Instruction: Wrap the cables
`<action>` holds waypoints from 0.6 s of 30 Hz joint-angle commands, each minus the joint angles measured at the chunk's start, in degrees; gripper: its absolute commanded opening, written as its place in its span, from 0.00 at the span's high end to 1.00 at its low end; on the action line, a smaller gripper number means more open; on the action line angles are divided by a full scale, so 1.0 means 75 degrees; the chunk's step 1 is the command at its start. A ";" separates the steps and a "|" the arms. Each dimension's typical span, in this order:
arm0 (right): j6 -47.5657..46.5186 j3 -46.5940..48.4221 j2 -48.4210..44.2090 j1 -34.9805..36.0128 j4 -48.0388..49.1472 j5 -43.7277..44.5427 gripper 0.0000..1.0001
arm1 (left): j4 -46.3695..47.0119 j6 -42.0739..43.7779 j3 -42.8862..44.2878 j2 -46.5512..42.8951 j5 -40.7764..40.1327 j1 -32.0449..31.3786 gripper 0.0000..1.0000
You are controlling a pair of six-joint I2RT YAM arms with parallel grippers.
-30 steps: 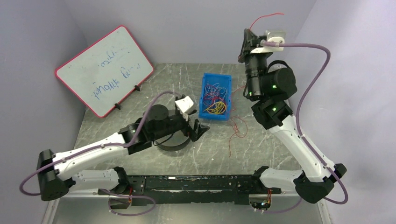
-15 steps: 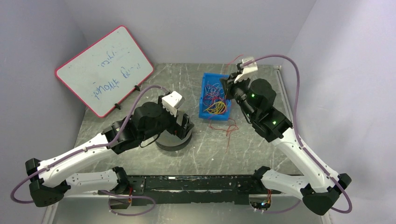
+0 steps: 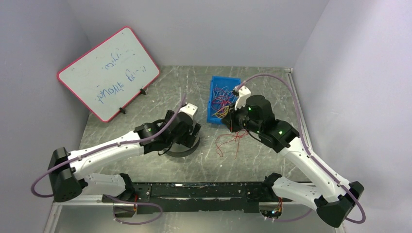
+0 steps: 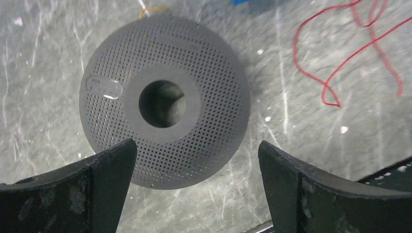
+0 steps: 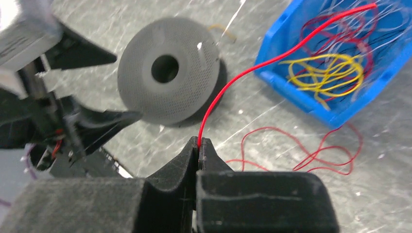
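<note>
Seen from above, a red cable [image 3: 224, 141] is being shown looped on the table [image 3: 184, 83] beside the blue bin [image 3: 225, 78]; at the left wrist, the left fingers [image 4: 99, 187] are being held apart over a perforated spool [image 4: 214, 121]; at the right wrist, that cable is being clamped between the right fingers [image 5: 176, 170].

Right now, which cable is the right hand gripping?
The red cable: it alone is pinched in the shut right hand, while the yellow cables lie loose in the blue bin.
</note>
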 commanded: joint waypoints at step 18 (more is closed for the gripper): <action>0.1857 -0.1446 -0.1139 -0.0035 -0.0434 -0.0223 1.00 | -0.1547 -0.1142 0.0558 0.2750 -0.1819 -0.1038 0.02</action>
